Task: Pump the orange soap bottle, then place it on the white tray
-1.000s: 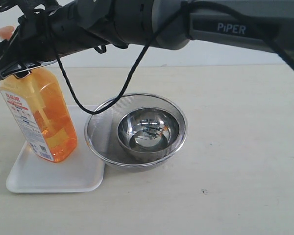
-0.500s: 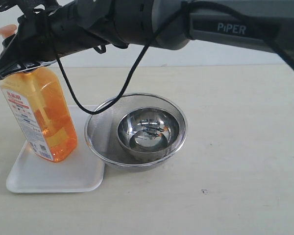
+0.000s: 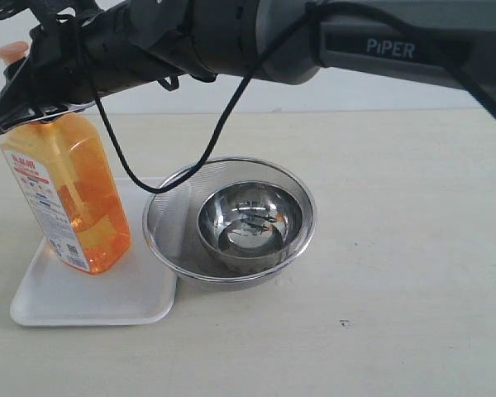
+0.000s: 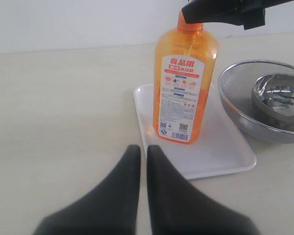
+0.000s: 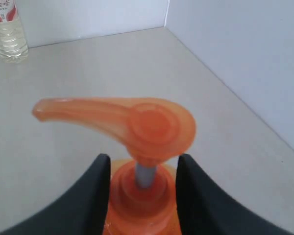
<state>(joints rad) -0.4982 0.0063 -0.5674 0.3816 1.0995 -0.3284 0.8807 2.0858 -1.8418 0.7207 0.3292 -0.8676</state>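
From the exterior view, the tall translucent orange soap bottle (image 3: 74, 207), with its white-and-red label, stands upright on the flat white tray (image 3: 91, 298) with rounded corners, towards the tray's far end. Orange liquid shows through the bottle's wall. Just beside the tray on the pale desk (image 3: 397, 273) sits a round steel mesh strainer (image 3: 169, 236), and a polished steel bowl (image 3: 223, 217) rests inside it. The dark right arm (image 3: 314, 37) reaches across from the right, a black cable (image 3: 120, 157) hanging from it. Its right gripper (image 3: 25, 114) sits at the bottle's neck, under the orange pump head; how tightly it closes cannot be judged from here.

The left wrist view adds the left gripper (image 4: 143, 152). It is high over bare desk, near the tray but apart from it. Its two dark fingers are drawn together with only a thin slit between them and nothing held. This view also faces the bottle's label squarely and shows the strainer's rim close to the tray's edge.

The right wrist view looks down on the pump head (image 5: 137, 122), its spout pointing to one side on a pale stem (image 5: 146, 176). The two black fingers (image 5: 95, 191) press against opposite sides of the orange collar below, so the right gripper clasps the bottle's neck. Only this view shows a clear plastic bottle (image 5: 7, 32) far off by the wall.
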